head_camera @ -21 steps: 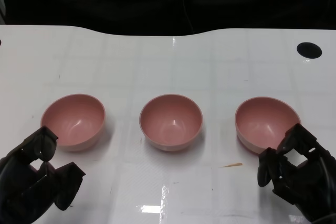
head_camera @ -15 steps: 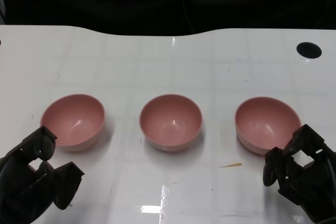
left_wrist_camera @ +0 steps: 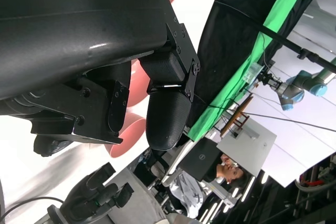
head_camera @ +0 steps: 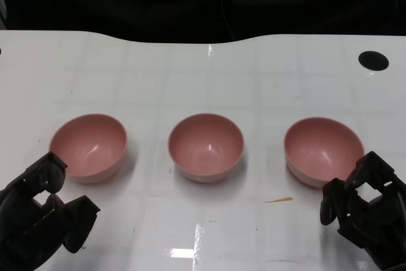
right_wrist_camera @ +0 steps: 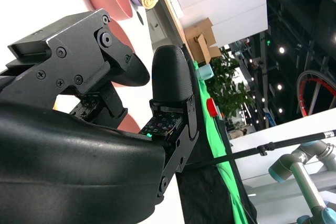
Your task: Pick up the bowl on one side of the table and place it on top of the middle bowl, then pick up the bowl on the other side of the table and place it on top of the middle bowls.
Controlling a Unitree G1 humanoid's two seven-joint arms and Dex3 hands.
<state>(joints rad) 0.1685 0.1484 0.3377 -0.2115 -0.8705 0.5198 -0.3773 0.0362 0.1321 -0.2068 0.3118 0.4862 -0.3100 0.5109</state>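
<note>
Plainly, nothing has been stacked yet: three pink bowls sit apart in a row on the white table (head_camera: 203, 68), the left bowl (head_camera: 88, 146), the middle bowl (head_camera: 205, 146) and the right bowl (head_camera: 322, 149), each upright on its own base with bare table between them. The step in hand looks like the very first one, the approach to a side bowl. The right robot hand (head_camera: 365, 214) hangs low at the near edge, its uppermost fingers just beside or perhaps touching the near rim of the right bowl; the head view does not settle whether there is contact. Its fingers are parted and curved with nothing between them, and the right wrist view shows a clear gap between thumb and fingers, so it holds nothing. The left robot hand (head_camera: 41, 217) sits just in front of the left bowl, its top finger close to the rim, fingers likewise apart and empty, as the left wrist view also suggests. Since the left robot hand seems the closer to a grasp, my guess is the left bowl goes first. The next move calls for bringing fingers over the near rim with the thumb outside the wall, pinching the rim firmly, lifting the bowl straight up off the table, carrying it sideways above the middle bowl, and lowering it level so it nests rather than tips. A thin orange sliver (head_camera: 279, 200) lies on the table near the right robot hand, out of the path.
</note>
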